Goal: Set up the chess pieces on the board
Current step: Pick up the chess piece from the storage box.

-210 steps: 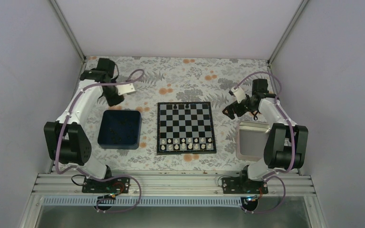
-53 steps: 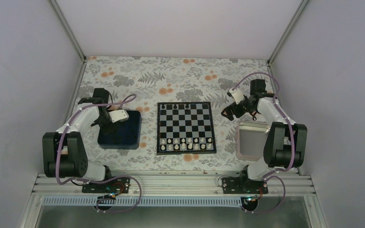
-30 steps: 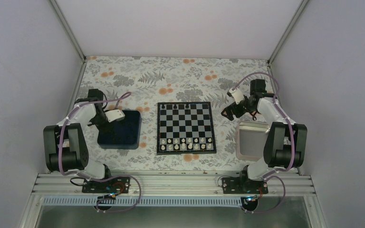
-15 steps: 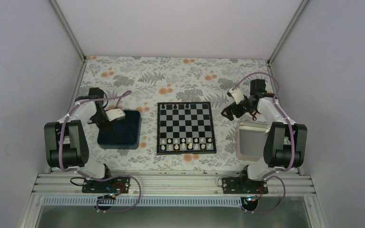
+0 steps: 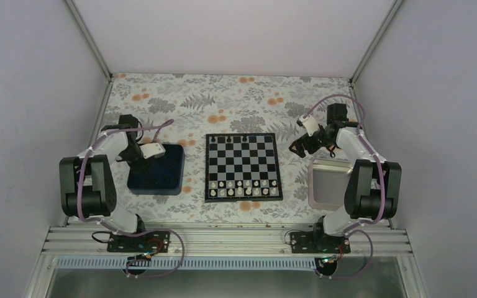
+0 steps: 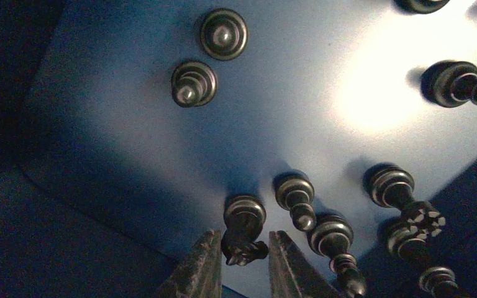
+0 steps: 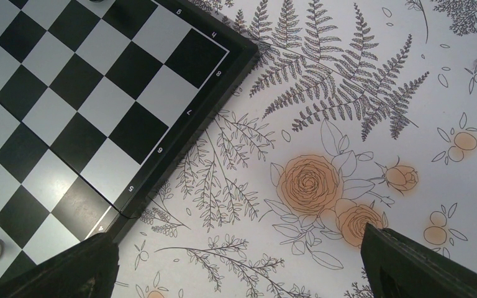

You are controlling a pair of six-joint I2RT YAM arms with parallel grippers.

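Black chess piece (image 6: 245, 216) not yet clamped in left pincer (image 6: 243, 241).

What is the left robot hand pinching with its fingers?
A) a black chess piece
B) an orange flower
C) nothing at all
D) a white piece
C: in the left wrist view, the left gripper has not yet closed on a black chess piece in the dark blue tray.

**Gloss on the pieces, matt on the cloth**

The chess pieces (image 6: 192, 84) look like glossy, ridged black plastic. The dark blue tray (image 6: 118, 143) is smooth with a soft sheen. The board (image 7: 68, 81) is smooth and faintly shiny. The floral table cover (image 7: 360, 81) is matt print.
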